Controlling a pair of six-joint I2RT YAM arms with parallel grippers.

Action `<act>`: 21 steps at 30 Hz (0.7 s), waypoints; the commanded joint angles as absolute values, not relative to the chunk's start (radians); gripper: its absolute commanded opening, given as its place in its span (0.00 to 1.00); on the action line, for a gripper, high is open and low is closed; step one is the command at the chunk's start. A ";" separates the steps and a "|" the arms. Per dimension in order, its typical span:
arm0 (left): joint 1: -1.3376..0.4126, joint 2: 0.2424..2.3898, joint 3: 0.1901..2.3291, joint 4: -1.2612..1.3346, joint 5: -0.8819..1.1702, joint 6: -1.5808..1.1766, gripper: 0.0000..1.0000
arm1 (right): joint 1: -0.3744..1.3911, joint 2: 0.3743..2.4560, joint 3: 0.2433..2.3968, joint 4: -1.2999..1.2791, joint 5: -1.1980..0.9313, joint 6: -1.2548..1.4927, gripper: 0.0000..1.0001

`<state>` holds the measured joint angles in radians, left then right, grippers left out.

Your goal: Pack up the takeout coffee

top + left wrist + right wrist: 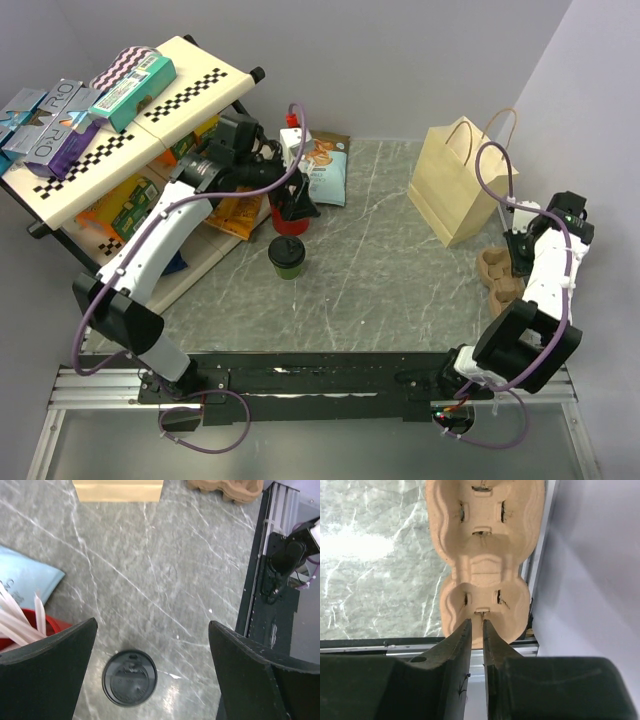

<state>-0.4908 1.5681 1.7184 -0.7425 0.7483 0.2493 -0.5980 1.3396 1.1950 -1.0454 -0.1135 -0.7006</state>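
Observation:
The takeout coffee [287, 255], a dark-green cup with a black lid [130, 678], stands upright on the marble table. My left gripper [295, 205] hangs open just behind it. In the left wrist view the lid sits low between the wide-apart left gripper [152, 621] jaws, nearer the left one and touching neither. My right gripper [477, 620] is at the near rim of a brown pulp cup carrier [482, 555] by the table's right edge [497, 275]. Only a thin slit shows between its jaws. I cannot tell whether they pinch the rim.
A tan paper bag [460, 180] stands at the back right, behind the carrier. A red cup [55, 626] with white stirrers [15, 622] and a light-blue snack packet [325, 170] sit beside the left gripper. A snack shelf [130, 120] fills the left. The black rail [320, 375] runs along the near edge.

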 commanded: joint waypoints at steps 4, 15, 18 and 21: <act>-0.499 1.594 1.780 -0.703 0.802 0.247 0.99 | -0.606 1.322 1.108 -1.039 -0.114 -0.698 0.46; -0.509 1.551 1.721 -0.701 0.784 0.238 0.99 | -0.609 1.417 1.074 -0.879 -0.075 -0.718 0.53; -0.511 1.554 1.721 -0.707 0.779 0.238 0.99 | -0.612 1.451 1.094 -0.865 -0.074 -0.718 0.53; -0.515 1.552 1.718 -0.709 0.776 0.238 0.99 | -0.611 1.486 1.107 -0.861 -0.077 -0.713 0.53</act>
<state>-0.5037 1.5959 1.7210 -0.7227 0.7658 0.2413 -0.6029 1.4429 1.0626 -0.8974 -0.0898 -0.7025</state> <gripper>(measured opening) 0.995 0.533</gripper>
